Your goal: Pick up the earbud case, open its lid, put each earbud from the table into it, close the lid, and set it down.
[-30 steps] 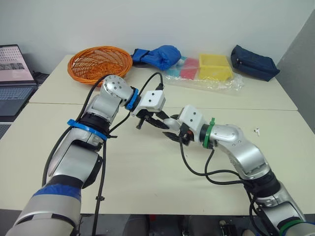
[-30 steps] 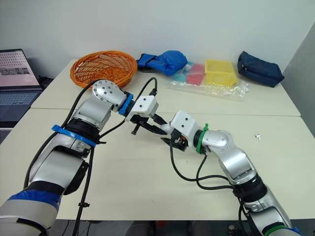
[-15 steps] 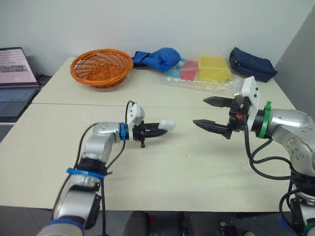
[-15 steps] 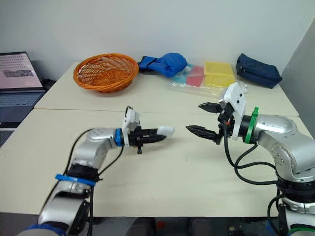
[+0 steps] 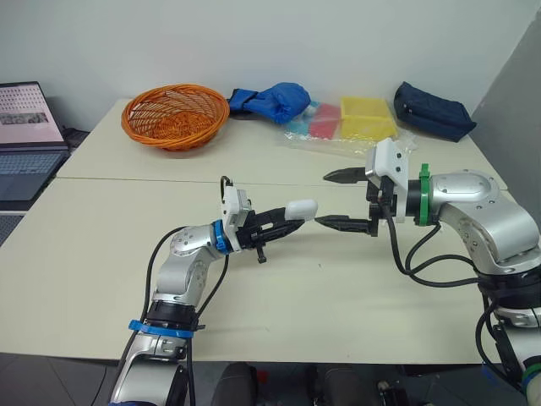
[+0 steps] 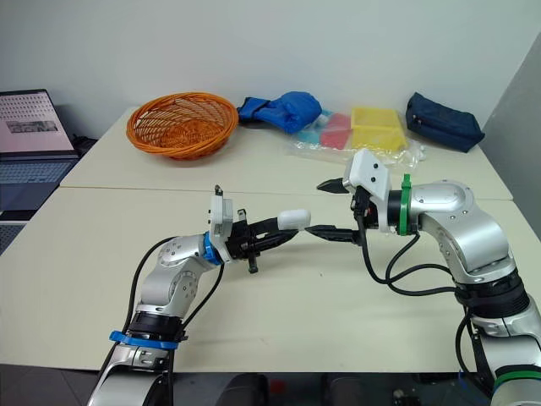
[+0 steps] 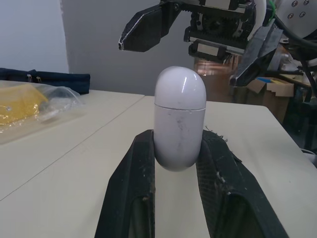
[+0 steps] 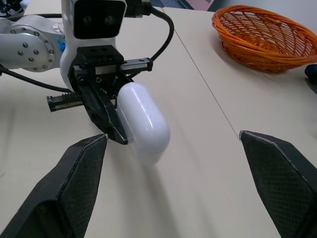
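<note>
1. A grey open laptop (image 5: pixel 21 127) is sitting beyond the table's edge at 9 o'clock. A round orange wicker basket (image 5: pixel 173 112) is resting on the pale beige table (image 5: pixel 101 245) toward 11 o'clock.
2. The left gripper (image 5: pixel 290 220) is reaching over the middle of the table. Its two black fingers (image 7: pixel 130 188) are pinching the lower half of the white pill-shaped earbud case (image 5: pixel 302 207). The case's lid is shut, and its rounded lid end is jutting past the fingertips toward 3 o'clock, held off the tabletop.
3. The right gripper (image 5: pixel 322 200) is facing the case from 3 o'clock, with its fingers spread wide and gripping nothing. One fingertip is hovering at about 1 o'clock of the lid end. The other is pointing in just beside it at about 5 o'clock, and I cannot tell whether it is touching.
4. Along the far edge, from 12 to 2 o'clock, three things are lying:
   - a bright blue fabric bundle (image 5: pixel 275 99)
   - a clear plastic bag with red and yellow pieces inside (image 5: pixel 359 127)
   - a dark navy zip pouch (image 5: pixel 435 108)
</note>
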